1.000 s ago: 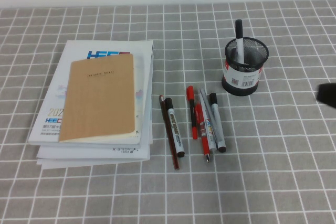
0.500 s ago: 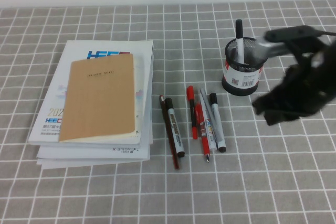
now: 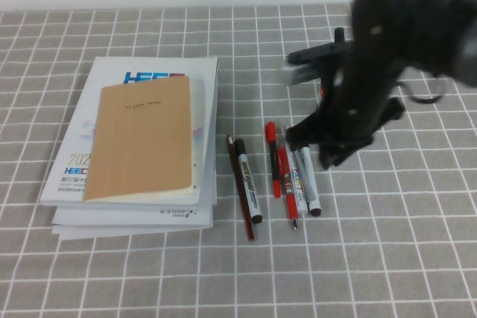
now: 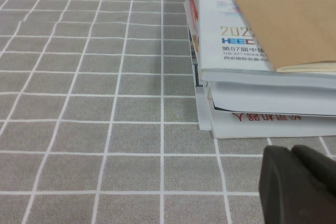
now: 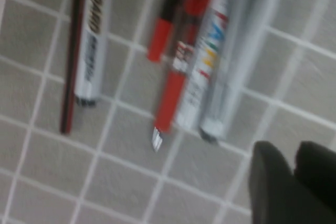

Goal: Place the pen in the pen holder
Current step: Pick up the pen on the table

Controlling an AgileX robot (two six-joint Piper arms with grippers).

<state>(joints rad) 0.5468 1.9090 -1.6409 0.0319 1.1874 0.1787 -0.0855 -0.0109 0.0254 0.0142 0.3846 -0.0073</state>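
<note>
The slim grey pen (image 3: pixel 293 160) lies on the table among several pens and markers, between a red pen (image 3: pixel 283 169) and a white black-capped marker (image 3: pixel 307 176). It also shows in the right wrist view (image 5: pixel 233 72). My right arm has swung in over the back right and hides the black mesh pen holder; only the top of a black marker (image 3: pixel 339 35) standing in it shows. My right gripper (image 3: pixel 324 147) hangs blurred just above the far ends of the pens, its fingers slightly open and empty (image 5: pixel 294 182). My left gripper (image 4: pixel 291 174) is shut and empty beside the book stack.
A stack of white books (image 3: pixel 134 191) topped by a tan notebook (image 3: pixel 141 139) lies at the left. A white marker (image 3: pixel 248 184) and a thin dark red pencil (image 3: pixel 240 191) lie between the books and the pens. Grey checked cloth (image 3: pixel 373 258) covers the table.
My right arm has come in from the right edge and swept left over the pen holder to above the pens. The pens, books and left arm have not moved.
</note>
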